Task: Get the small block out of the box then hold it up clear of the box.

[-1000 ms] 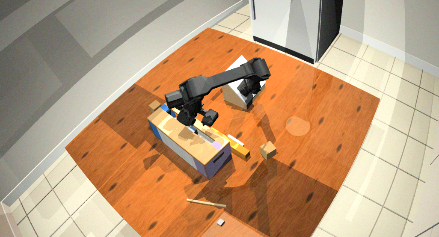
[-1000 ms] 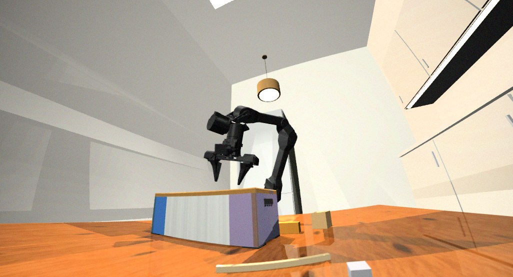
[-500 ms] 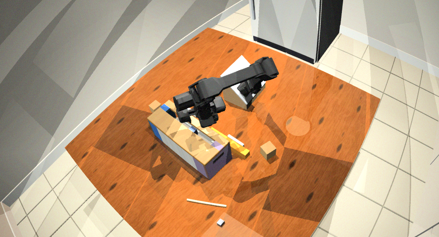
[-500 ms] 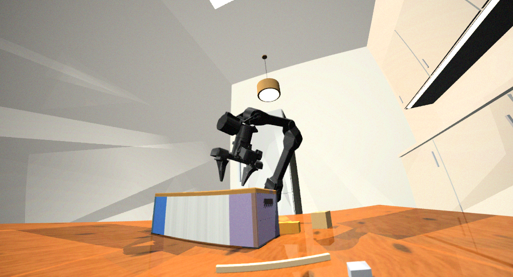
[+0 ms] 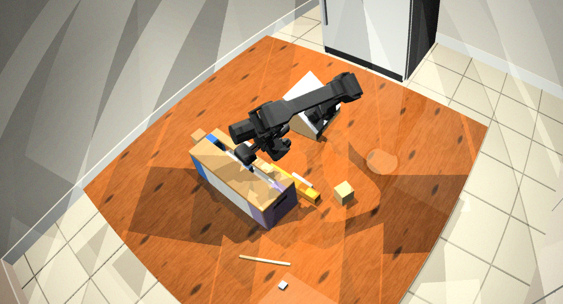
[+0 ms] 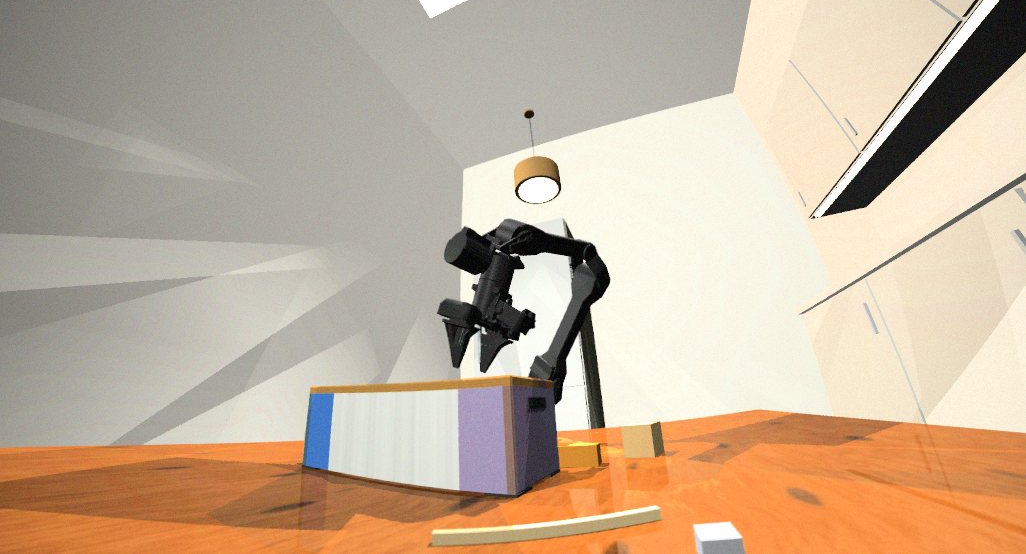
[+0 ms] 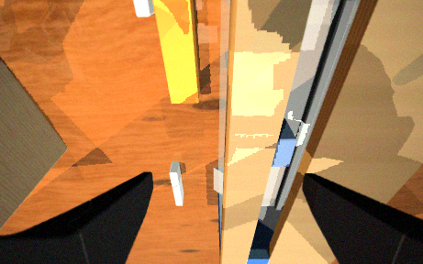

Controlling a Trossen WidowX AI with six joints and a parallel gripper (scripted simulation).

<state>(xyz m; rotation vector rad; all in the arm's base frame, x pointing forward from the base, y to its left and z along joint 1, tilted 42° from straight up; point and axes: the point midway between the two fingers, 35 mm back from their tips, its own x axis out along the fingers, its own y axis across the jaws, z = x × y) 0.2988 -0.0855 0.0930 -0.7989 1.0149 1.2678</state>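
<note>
Gripper (image 6: 473, 349) wide open, empty, fingertips pointing down just above box (image 6: 402, 435) top edge (clear front side). Small blue block (image 7: 284, 151) on shelf inside box, between fingers in wrist view. Yellow bar (image 5: 303, 185), tan cube (image 5: 343, 192) on table (image 5: 393, 207) beside box.

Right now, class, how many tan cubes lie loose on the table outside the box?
2: one tan cube right of the box's purple end, another behind its blue end. Others may be hidden.
</note>
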